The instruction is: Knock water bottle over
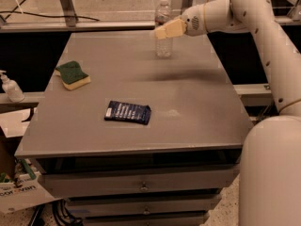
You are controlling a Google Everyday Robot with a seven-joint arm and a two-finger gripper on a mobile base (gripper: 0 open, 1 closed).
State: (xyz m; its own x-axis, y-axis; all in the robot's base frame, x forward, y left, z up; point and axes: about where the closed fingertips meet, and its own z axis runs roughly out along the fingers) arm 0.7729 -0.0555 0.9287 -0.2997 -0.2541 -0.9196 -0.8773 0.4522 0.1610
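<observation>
The water bottle (163, 46), clear ribbed plastic with a white cap, stands upright near the far edge of the grey table (197, 98). My gripper (165, 30) comes in from the right on the white arm. Its tan fingers (172, 28) overlap the bottle's middle, at about the height of the dark label band. I cannot tell whether they touch the bottle.
A green and yellow sponge (73, 75) lies at the table's left. A dark blue packet (128, 112) lies in the middle front. A small white pump bottle (10, 86) stands on a shelf left of the table. My white base (270, 173) fills the right front.
</observation>
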